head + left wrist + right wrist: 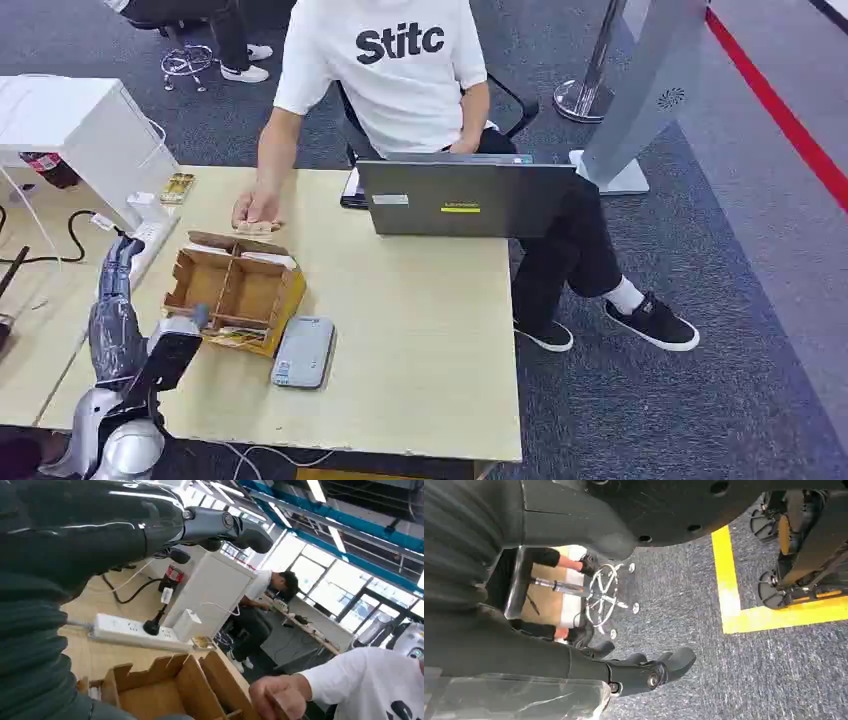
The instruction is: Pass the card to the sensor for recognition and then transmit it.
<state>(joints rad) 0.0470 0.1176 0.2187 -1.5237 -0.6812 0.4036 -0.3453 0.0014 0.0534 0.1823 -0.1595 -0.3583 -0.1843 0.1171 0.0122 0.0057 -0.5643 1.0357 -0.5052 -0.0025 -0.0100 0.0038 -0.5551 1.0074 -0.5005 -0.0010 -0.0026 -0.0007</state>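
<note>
- The counter [420, 330] is a pale wooden top standing on dark grey carpet [720, 330], with a red line [780, 110] along the floor at the far right.
- A divided cardboard box [235, 290] sits at the near left, and a grey sensor [303, 351] lies flat just right of it.
- The left hand [118, 275] hovers left of the box, fingers loosely apart and holding nothing.
- The right hand [644, 672] hangs over the carpet beside a yellow floor marking [729, 590], fingers open and holding nothing.
- A person in a white T-shirt [390, 70] sits at the far side behind a laptop [465, 198]; the person's hand [256, 210] holds a card [255, 228] just beyond the box.
- A white power strip [132, 630] and a white cabinet [80, 130] stand far left.
</note>
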